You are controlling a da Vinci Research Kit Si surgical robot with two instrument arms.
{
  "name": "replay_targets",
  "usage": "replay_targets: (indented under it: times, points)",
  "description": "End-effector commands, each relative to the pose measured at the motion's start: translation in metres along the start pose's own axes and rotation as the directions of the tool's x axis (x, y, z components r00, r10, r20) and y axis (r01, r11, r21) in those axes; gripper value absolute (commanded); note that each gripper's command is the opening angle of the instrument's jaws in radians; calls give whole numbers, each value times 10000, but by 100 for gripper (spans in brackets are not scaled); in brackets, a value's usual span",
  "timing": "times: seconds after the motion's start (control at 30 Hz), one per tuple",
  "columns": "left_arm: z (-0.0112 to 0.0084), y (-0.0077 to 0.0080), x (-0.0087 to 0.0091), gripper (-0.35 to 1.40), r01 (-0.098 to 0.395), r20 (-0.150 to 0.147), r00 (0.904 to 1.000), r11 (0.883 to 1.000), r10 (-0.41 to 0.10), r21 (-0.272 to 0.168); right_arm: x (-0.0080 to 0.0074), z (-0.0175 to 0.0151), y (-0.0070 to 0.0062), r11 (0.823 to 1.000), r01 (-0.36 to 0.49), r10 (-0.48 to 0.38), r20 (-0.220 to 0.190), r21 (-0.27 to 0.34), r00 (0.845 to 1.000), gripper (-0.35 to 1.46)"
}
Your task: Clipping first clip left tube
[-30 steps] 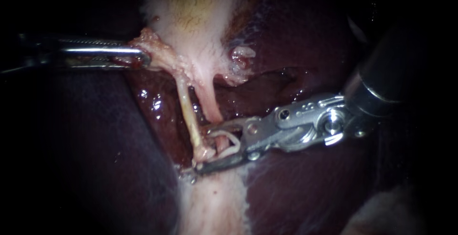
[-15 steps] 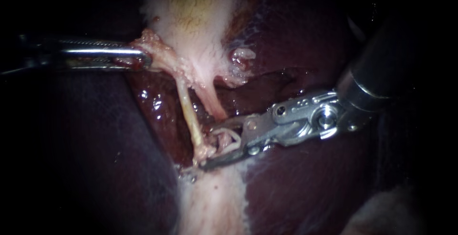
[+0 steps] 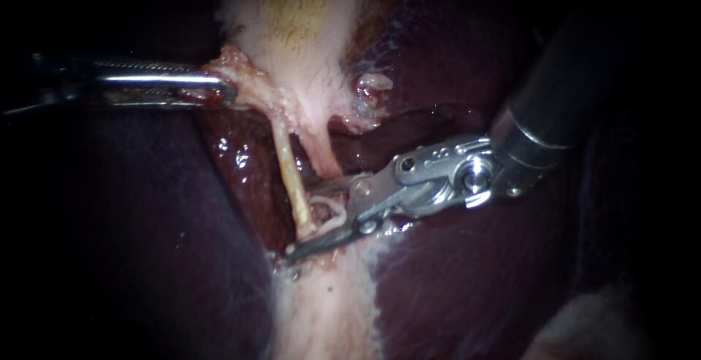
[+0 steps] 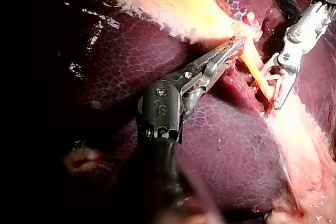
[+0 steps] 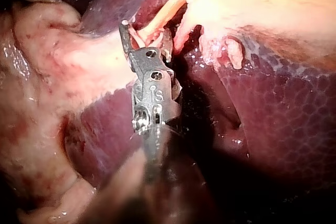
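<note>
Two tubes run down from the gallbladder: the thin pale left tube and a pinker right tube. My right instrument comes in from the upper right. Its jaws are open and straddle the lower end of the left tube, with a white clip showing between them. In the right wrist view the right instrument has the tube in its gap. My left instrument is shut on ragged tissue at the gallbladder's neck and holds it leftward; the left wrist view shows the left instrument beside the tube and the right instrument.
Dark red liver lies on both sides of the tubes. A pale band of tissue runs down below the jaws. A small whitish nub sits right of the gallbladder neck. The right instrument's dark shaft fills the upper right.
My right instrument has slid leftward, its open jaws reaching further across the left tube. The left instrument and the tissue it holds have stayed put.
</note>
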Motion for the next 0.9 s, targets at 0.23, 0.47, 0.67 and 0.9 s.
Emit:
replay_targets:
  times: [0.23, 0.47, 0.67, 0.9]
  points:
    - [1, -1, -1, -35, -1, 3, 10000, 10000, 1, -10, 7, 7, -26, 9951, 185, -130, -570, 972, 9983, 50]
    - [1, -3, -1, -35, -2, 4, 10000, 10000, 2, -14, 18, 15, -51, 9840, 276, -160, -667, 1761, 9976, 48]
    - [1, -3, -1, -35, -2, 4, 10000, 10000, 2, -15, 20, 21, -61, 9766, 370, -253, -575, 2119, 9980, 43]
    - [1, -4, -1, -35, -3, 4, 10000, 10000, 3, -16, 18, 23, -58, 9791, 345, -238, -554, 2004, 9982, 38]
